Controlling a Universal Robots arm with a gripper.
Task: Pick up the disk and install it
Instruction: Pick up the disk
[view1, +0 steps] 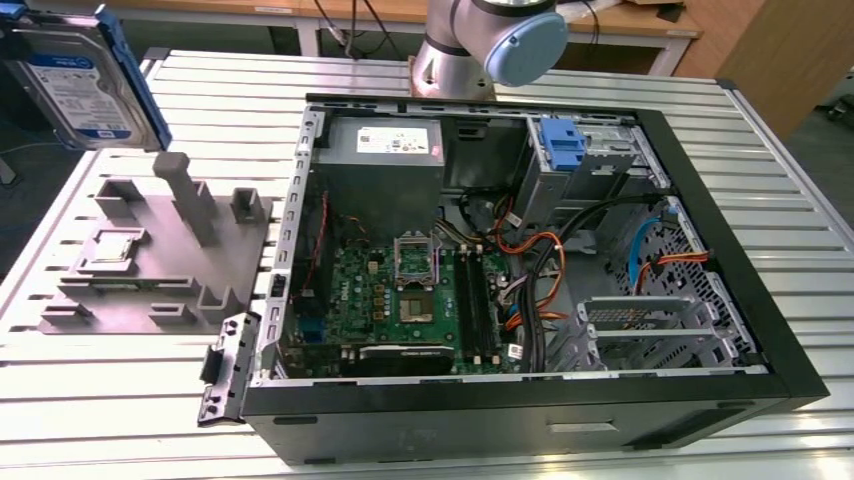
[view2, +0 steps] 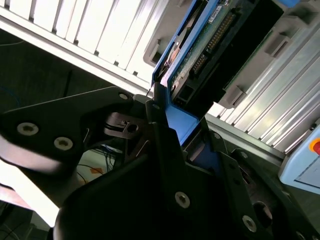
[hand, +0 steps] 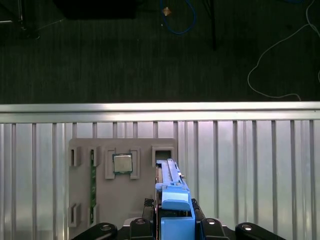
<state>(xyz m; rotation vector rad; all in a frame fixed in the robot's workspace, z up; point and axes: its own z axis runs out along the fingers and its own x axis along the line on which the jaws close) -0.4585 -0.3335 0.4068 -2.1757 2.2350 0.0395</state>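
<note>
Desk: ribbed aluminium slats.
Computer case: black box, side open, green board and orange cables inside, mid-desk.
Fixture: grey moulded block with slots and posts, near the desk's edge on the exterior view's left.
Disk: silver metal with blue rails; I can't read the blue-and-white label. It hangs clear of the desk above the fixture.
End effector: black fingers clamped on the disk's rail.
Processor chip: small silver square, seated in the fixture.
</note>
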